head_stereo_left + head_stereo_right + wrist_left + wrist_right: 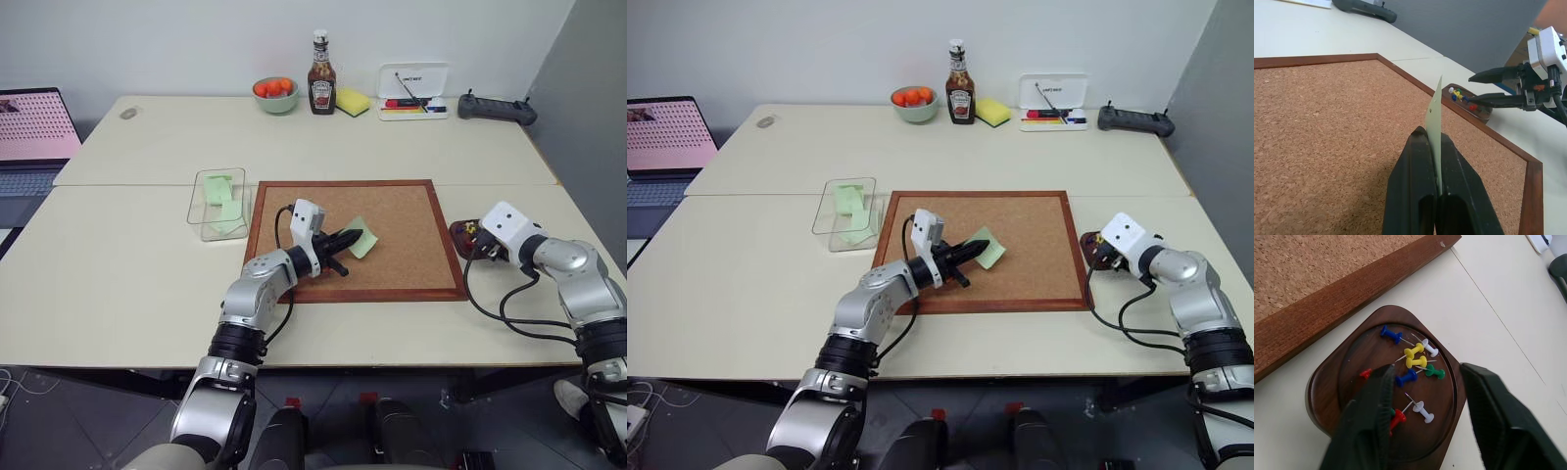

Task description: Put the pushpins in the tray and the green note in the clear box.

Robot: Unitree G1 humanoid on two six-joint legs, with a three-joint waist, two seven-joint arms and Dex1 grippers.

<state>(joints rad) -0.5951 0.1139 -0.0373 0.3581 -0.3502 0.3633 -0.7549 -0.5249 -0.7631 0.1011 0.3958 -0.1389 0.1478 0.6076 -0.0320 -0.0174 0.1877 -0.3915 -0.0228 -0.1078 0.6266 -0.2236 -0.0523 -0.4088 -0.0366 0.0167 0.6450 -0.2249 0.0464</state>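
Above the middle of the cork board (pixel 411 220), my left gripper (pixel 351 238) is shut on one edge of the green note (pixel 363 238), which stands on edge between the fingers (pixel 1434 117). The clear box (pixel 217 204) lies off the board's left side with pale green slips inside. Right of the board sits the dark brown tray (pixel 1327 382), holding several pushpins (pixel 1415 357) in blue, yellow, white, green and red. My right gripper (pixel 1426 367) hangs open just over the tray, one finger on each side of the pins, nothing between them.
Along the table's far edge stand a ketchup bottle (pixel 321 88), a bowl of orange fruit (pixel 275 94), a yellow sponge (pixel 353 102), a white pen tray (pixel 413 93) and a black controller (pixel 497 108). A laptop (pixel 34 137) is at the far left.
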